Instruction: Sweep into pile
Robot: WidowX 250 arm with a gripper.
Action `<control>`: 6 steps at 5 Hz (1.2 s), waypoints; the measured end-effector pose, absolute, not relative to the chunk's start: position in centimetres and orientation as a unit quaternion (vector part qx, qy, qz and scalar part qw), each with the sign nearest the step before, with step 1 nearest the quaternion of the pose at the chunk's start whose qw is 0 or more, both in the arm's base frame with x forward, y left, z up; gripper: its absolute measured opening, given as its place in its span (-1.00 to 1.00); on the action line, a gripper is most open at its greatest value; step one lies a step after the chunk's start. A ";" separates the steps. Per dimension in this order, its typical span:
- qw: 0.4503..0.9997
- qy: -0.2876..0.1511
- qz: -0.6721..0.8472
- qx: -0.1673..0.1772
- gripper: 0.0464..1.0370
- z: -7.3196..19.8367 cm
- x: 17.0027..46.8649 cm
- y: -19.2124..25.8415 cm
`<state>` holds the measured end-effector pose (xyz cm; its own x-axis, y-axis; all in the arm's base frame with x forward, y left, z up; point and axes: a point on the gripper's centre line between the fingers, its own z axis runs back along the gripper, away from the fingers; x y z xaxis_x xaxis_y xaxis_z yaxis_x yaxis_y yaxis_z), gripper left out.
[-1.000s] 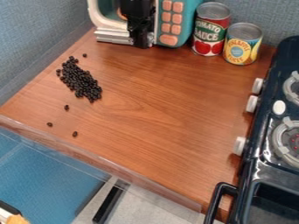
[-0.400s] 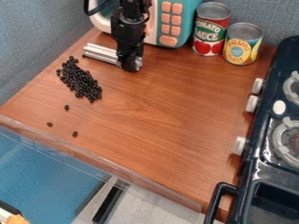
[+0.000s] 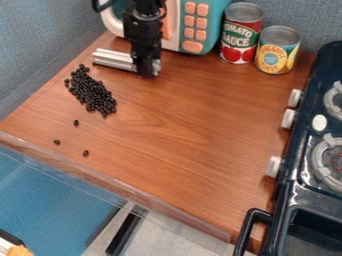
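Gripper and bar have drawn slightly back from the beans in the camera view, after an advance from the microwave. The gripper is clamped on the bar near the back left corner of the table; the beans lie by the left edge, three strays towards the front left corner. It seems to be lining up a sweep; next, probably, the bar should go beyond the strays, low, and push them back. Count: one gripper, one bar, one microwave, two cans, one main heap, its beans too crowded to count
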<state>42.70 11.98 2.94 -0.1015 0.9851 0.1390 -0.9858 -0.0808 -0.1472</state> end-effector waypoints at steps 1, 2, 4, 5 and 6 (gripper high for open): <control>0.663 -0.103 0.742 0.002 -0.30 3.0 43.2 13.0; 0.661 -0.108 0.743 0.000 -0.30 3.0 43.7 13.3; 0.653 -0.105 0.750 0.009 -0.30 2.0 42.9 14.3; 0.646 -0.109 0.756 0.010 -0.30 1.5 42.4 14.3; 0.621 -0.123 0.774 0.011 -0.30 1.6 41.6 14.3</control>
